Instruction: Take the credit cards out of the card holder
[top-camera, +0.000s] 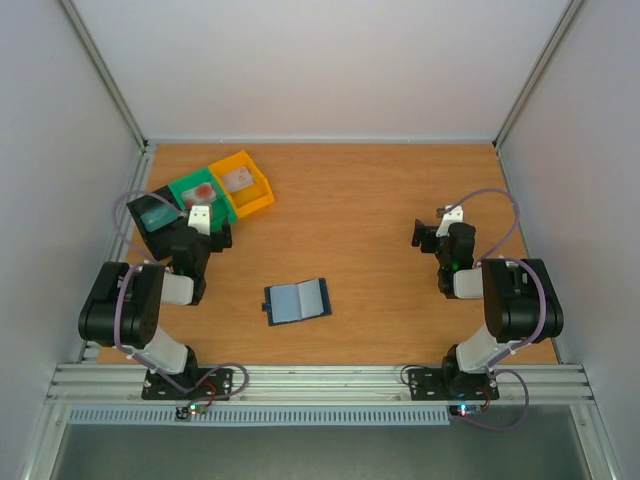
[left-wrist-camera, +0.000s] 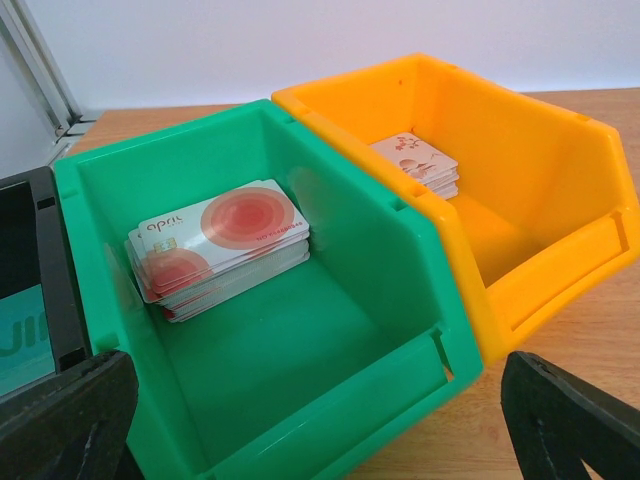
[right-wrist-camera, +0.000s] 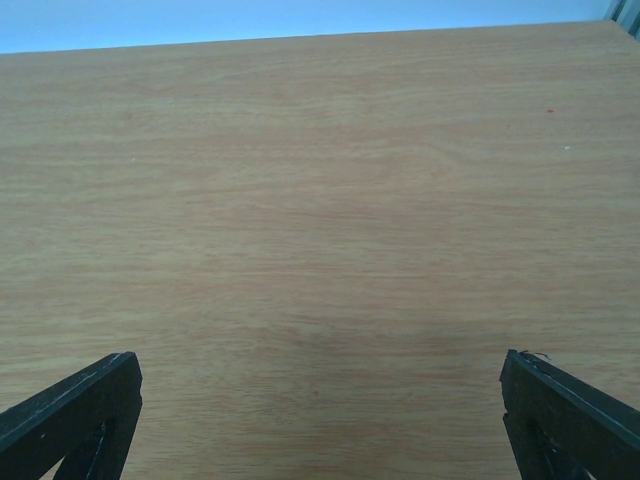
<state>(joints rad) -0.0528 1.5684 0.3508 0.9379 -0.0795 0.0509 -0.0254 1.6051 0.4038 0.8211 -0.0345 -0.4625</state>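
The dark navy card holder (top-camera: 297, 300) lies open and flat on the table between the two arms, its blue-grey inner pockets facing up. No card shows sticking out of it. A stack of pale cards with red circles (left-wrist-camera: 218, 248) lies in the green bin (left-wrist-camera: 330, 390). A smaller stack of pale cards (left-wrist-camera: 418, 162) lies in the yellow bin (left-wrist-camera: 540, 250). A teal card (left-wrist-camera: 22, 340) shows in the black bin (left-wrist-camera: 58, 290). My left gripper (top-camera: 200, 222) is open and empty just in front of the green bin. My right gripper (top-camera: 432, 236) is open and empty over bare table at the right.
The three bins stand in a row at the back left: black (top-camera: 155, 212), green (top-camera: 203, 195), yellow (top-camera: 244, 183). Grey walls close in the wooden table (top-camera: 380, 200) on three sides. The right wrist view shows only bare wood (right-wrist-camera: 320, 220).
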